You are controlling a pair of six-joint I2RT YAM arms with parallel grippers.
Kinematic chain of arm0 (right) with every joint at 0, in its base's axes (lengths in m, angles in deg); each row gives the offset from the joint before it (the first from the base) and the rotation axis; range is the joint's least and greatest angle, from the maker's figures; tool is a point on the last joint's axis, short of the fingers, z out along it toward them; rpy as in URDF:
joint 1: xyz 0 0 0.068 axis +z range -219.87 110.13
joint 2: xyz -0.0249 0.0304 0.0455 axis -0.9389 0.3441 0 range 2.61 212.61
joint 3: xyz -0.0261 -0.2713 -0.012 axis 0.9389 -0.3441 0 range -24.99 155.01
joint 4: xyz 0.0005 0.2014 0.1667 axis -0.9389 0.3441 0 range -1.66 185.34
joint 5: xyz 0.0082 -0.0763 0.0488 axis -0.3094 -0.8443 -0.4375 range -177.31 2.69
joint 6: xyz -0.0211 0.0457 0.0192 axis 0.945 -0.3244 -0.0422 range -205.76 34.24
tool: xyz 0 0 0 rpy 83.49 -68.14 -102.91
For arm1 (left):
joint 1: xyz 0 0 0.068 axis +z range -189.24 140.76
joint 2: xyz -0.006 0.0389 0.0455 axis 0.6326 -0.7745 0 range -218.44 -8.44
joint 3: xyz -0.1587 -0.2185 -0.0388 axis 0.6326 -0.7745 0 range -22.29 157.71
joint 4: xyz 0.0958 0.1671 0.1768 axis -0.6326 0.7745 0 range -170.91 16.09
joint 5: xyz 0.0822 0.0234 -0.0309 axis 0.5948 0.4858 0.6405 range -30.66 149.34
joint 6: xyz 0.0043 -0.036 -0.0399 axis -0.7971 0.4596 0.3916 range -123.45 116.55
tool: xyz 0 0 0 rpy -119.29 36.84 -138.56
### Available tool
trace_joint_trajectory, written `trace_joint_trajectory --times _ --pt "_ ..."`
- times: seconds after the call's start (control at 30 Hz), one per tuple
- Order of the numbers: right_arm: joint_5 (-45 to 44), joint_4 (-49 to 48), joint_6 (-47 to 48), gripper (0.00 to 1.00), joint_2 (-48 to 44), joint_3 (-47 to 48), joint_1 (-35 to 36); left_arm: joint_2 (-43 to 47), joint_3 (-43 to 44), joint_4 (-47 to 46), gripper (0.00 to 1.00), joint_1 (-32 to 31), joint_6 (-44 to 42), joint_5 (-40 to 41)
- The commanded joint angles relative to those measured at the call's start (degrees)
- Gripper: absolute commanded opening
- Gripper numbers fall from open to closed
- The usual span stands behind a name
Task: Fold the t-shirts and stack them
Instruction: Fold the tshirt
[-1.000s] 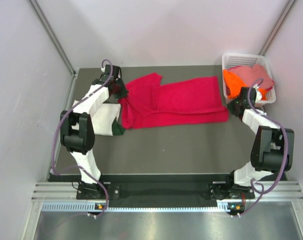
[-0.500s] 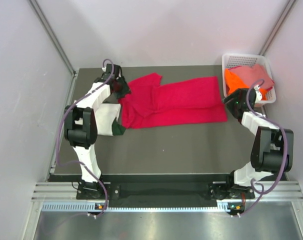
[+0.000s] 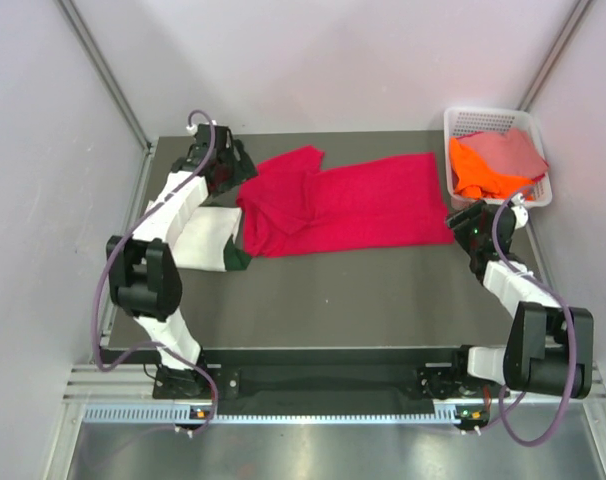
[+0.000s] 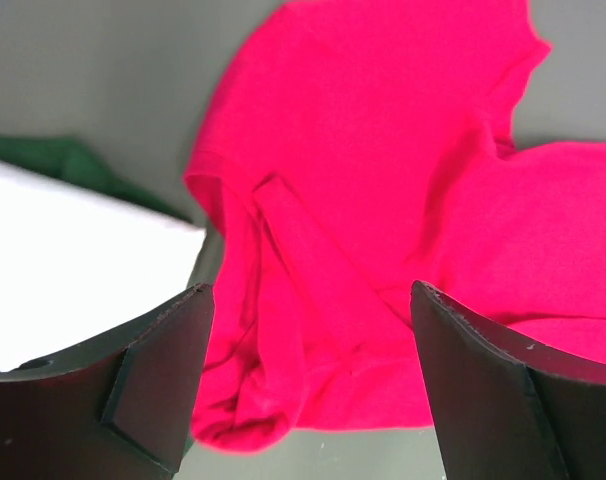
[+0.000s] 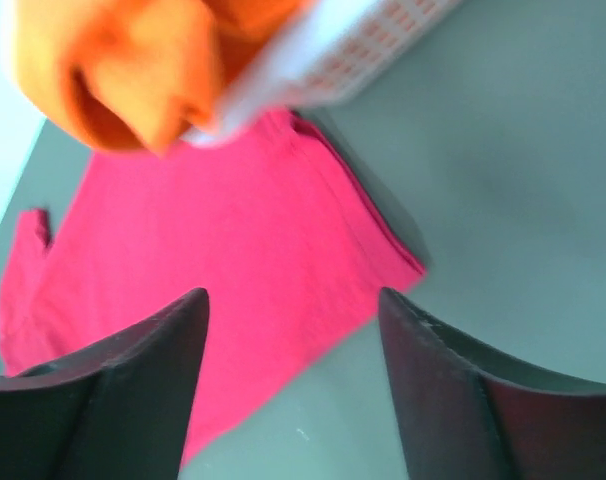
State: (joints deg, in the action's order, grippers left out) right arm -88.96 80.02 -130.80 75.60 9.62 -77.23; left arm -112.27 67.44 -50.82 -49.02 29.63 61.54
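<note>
crimson-red cotton t-shirt: long axis left-right | left fingers: open, empty, at left end | right fingers: open, empty, right end

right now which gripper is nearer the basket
Right. The right gripper hangs off the near left corner of the basket; the left gripper is across the table by the red t-shirt.
</note>
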Motion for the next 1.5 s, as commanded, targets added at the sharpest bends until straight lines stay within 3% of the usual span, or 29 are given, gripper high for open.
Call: trace_joint_trajectory --times 0.0,0.17,0.4,0.87,0.97,1.0,1.1,1.17,1.47 --pt "0.07 -6.26 -1.8 0.62 -1.8 -4.01 0.41 7.67 -3.33 0.06 0.83 0.38 0.75 4.39" --pt "0.51 -9.61 -5.32 0.57 1.97 -5.87 0.5 14.88 -13.52 -2.04 0.83 0.46 4.53 7.65" --pt "0.86 -14.88 -7.34 0.53 9.61 -6.49 0.59 18.93 -25.29 -5.56 0.81 0.46 7.17 4.66" --pt "-4.41 -13.84 -9.98 0.52 15.87 -3.59 1.91 15.95 -32.61 -8.38 0.81 1.69 8.05 1.06" --pt "-4.76 -12.08 -9.1 0.34 15.95 -2.62 1.91 14.8 -33.04 -8.9 0.81 3.1 7.79 0.62" --pt "-5.03 -11.29 -8.84 0.21 15.61 -2.53 1.91 14.8 -33.31 -8.99 0.81 3.45 7.61 0.62" --pt "-5.99 -9.8 -8.4 0.04 14.64 -2.35 1.91 14.53 -33.48 -9.08 0.81 3.63 7.18 0.35" --pt "-6.43 -9.44 -7.7 0.0 13.15 -2.62 1.91 15.06 -33.48 -8.9 0.81 3.63 6.21 -0.26" --pt "-8.9 -7.41 -5.85 0.0 9.28 -4.11 1.29 17.35 -33.84 -8.03 0.76 1.43 1.11 1.39"
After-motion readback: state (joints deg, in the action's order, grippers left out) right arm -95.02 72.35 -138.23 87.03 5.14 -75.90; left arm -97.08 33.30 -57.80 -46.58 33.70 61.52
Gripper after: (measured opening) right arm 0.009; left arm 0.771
